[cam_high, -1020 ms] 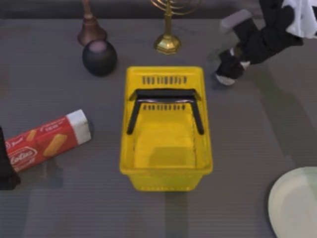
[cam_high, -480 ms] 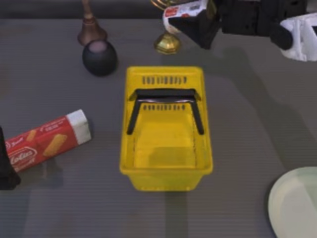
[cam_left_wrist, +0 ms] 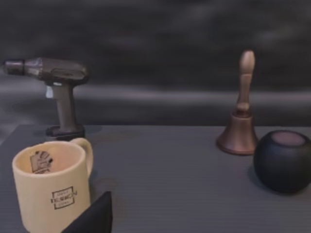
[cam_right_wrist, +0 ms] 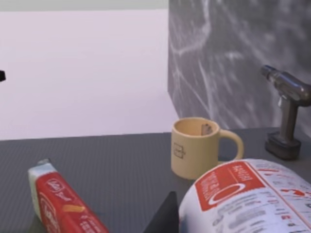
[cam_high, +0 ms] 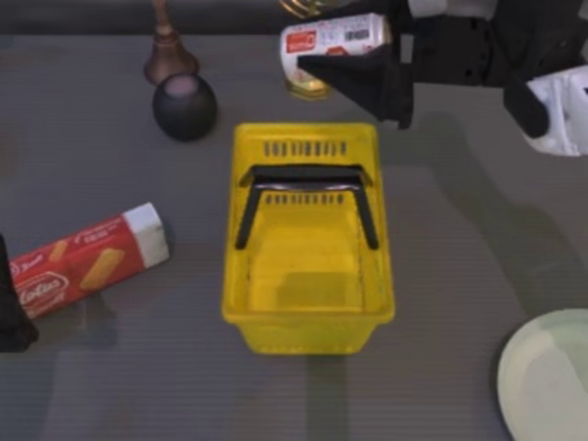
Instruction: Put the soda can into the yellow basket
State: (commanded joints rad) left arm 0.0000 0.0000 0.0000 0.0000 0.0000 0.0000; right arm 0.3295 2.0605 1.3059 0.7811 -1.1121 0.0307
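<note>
From above, my right gripper sat at about one o'clock from the yellow basket, its dark fingers closed on the soda can, which lay on its side in the grasp, lifted clear of the table, with its far end pointing toward nine o'clock. I judged the sideways hold was meant to carry the can over the rim and let it drop flat. The can hung beyond the basket's twelve o'clock wall, not yet over the opening. The black handles lay folded across the upper half of the basket, so the freer room was its six o'clock half. The brass stand stood just beneath the can, the dark ball and bell well off at ten o'clock, the red biscuit packet at nine o'clock, and a pale plate at five. My left wrist view showed a mug, a drill, the bell and ball; my left arm was parked at the table's left edge, and whether its fingers were open I could not tell. My right wrist view showed the can's label close up against one dark finger, with the packet, mug and drill beyond.
</note>
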